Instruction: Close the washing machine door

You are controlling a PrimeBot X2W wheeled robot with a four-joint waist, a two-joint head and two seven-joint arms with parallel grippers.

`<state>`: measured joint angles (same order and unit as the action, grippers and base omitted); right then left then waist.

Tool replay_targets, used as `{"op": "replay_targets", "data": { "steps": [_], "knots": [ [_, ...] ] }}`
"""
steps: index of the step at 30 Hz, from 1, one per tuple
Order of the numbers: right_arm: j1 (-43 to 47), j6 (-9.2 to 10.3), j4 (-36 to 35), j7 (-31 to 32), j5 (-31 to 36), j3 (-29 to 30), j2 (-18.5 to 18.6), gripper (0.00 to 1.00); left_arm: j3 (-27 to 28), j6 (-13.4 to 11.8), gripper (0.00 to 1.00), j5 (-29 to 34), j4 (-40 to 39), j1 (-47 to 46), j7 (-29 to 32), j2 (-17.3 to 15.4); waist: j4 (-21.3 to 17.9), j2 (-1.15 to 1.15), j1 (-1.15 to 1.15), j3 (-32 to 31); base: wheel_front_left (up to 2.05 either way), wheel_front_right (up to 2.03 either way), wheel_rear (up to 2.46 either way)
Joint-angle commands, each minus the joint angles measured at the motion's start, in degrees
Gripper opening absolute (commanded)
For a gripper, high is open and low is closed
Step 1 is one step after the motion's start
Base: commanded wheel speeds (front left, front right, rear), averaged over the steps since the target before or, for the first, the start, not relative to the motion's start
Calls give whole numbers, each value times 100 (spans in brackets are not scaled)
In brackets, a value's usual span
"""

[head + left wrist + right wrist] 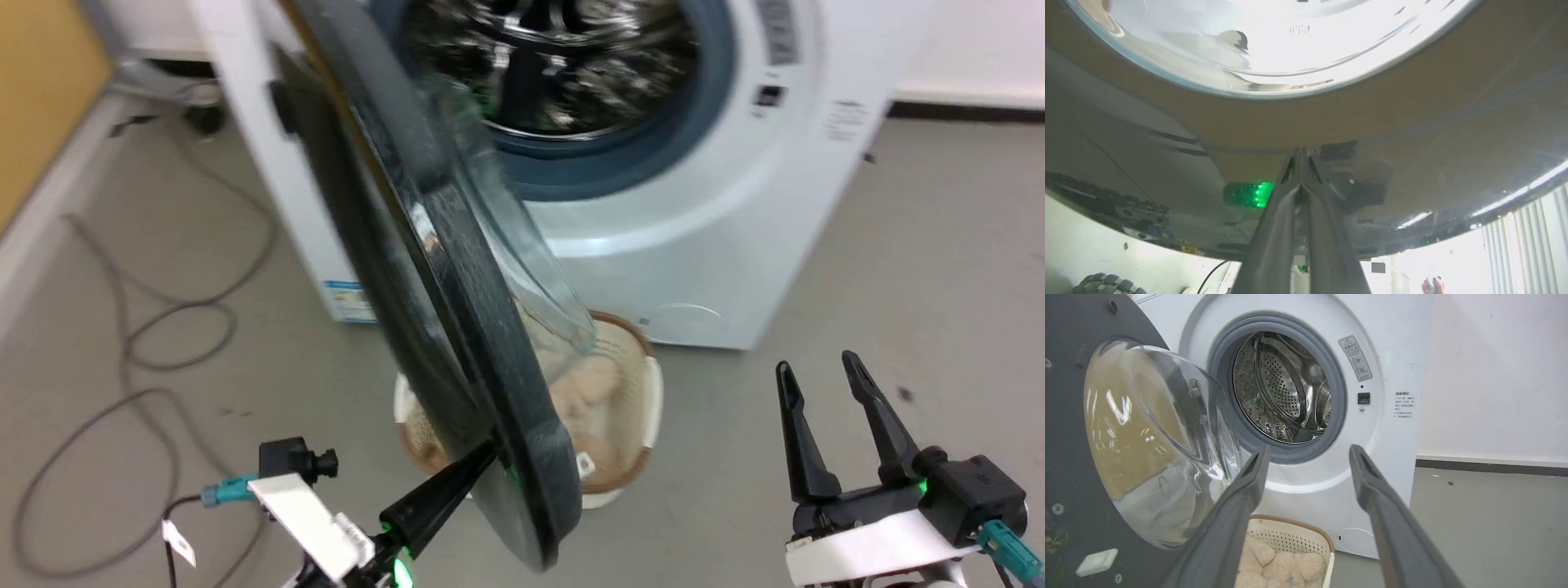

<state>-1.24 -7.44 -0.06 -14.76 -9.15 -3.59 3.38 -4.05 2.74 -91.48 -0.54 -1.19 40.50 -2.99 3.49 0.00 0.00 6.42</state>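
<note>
Washing machine door [482,327] stands open; my left claw [486,456] clenched, tips against its outer face; my right claw [816,362] released, well apart.

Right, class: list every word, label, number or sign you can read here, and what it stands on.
Nothing reads as words.
Warning sticker on the washing machine front: a warning triangle, print too small.
Printed block beside it: too small.
Blue label low on the machine: blurred.
</note>
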Motion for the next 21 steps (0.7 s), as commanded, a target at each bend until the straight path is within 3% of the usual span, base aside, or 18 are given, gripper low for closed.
{"op": "replay_targets", "data": {
  "steps": [1,12,21],
  "knots": [
    [-57,-5,-19,-24,-30,-14,-17,100,-20,46,0,-35,23,-53,-56,11,-378,0,0,122,0,0,0],
    [-148,-5,-57,-24,-153,-71,-44,100,-837,236,0,-452,749,-912,-1668,11,-1666,0,0,473,0,0,0],
    [-218,-5,-67,-24,-397,-245,-49,100,-934,282,0,-482,1531,-1933,-2978,11,-2283,0,0,683,0,0,0]
  ]
}}
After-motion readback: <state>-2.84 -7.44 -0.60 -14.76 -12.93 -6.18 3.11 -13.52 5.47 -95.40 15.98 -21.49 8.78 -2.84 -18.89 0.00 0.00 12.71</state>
